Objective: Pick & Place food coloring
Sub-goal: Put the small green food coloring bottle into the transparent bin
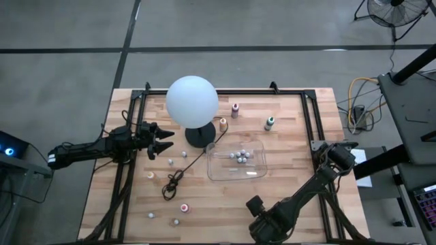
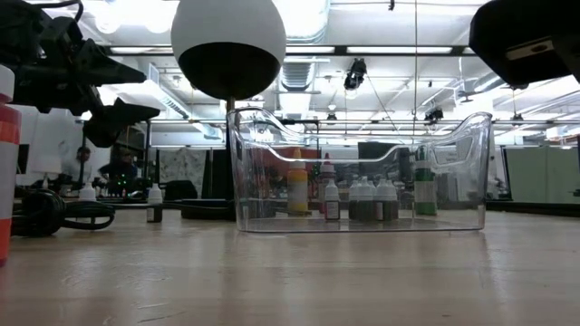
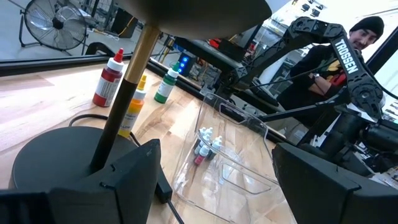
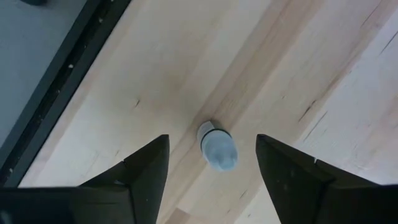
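Near the bottom edge of the high view, the right gripper (image 4: 211,180) hangs with fingers spread wide above a small bottle (image 4: 217,148) between them, untouched. Several bottles (image 1: 240,156) sit in the clear tray (image 1: 225,173) at centre; the left gripper (image 1: 162,141), open and empty, waits mid-left beside the lamp base (image 1: 199,135).

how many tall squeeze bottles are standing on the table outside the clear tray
5: a red bottle near the table's far edge, a yellow bottle beside the lamp base, a green bottle just beyond the clear tray, a pale, orange-topped bottle left of the cable bundle, a red bottle nearer the front edge. The lamp globe may hide more.
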